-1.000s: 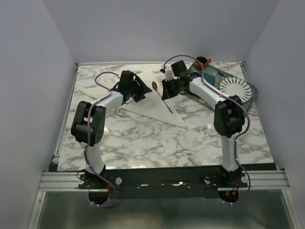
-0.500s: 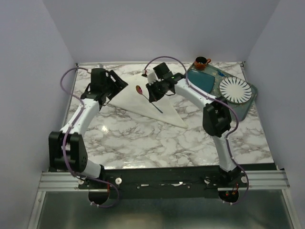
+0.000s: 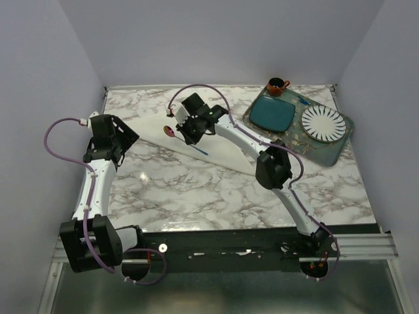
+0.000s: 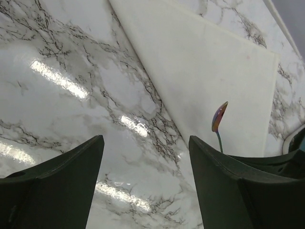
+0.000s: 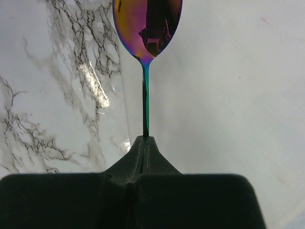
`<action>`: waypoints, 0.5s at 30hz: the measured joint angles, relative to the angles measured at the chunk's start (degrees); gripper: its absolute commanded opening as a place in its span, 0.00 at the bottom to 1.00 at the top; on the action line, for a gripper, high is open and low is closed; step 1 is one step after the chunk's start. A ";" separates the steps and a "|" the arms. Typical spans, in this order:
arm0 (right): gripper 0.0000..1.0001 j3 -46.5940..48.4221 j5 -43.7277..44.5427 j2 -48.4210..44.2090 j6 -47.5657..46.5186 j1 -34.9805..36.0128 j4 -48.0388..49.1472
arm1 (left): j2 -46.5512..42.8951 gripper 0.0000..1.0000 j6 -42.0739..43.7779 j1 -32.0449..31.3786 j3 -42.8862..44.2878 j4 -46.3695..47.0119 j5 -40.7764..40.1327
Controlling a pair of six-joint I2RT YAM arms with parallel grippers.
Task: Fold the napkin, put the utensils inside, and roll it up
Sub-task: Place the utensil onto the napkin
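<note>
- We saw the right gripper [image 5: 146, 139] pinched shut on the handle of the spoon [image 5: 147, 28], above the napkin [image 5: 228, 95].
- The left gripper [image 4: 144, 143] hung spread wide, empty, over the table [image 4: 71, 95].

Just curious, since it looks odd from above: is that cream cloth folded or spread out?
Folded. The napkin lies flat as a long triangle with straight edges, not as a full square.

One napkin [image 3: 216, 149], one spoon [image 5: 147, 24], one cup [image 3: 275, 86], one teal plate [image 3: 273, 116], one white plate [image 3: 323, 123], one tray [image 3: 331, 150].
</note>
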 measured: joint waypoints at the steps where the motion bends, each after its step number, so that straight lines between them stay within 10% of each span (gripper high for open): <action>1: 0.01 0.72 0.20 0.59 -0.35 0.28 0.00 | 0.00 0.81 0.07 0.00 0.00 -0.26 0.00; 15: 0.01 1.66 3.15 4.42 -5.81 0.85 0.90 | -0.02 0.80 -0.81 0.00 -1.18 0.35 4.17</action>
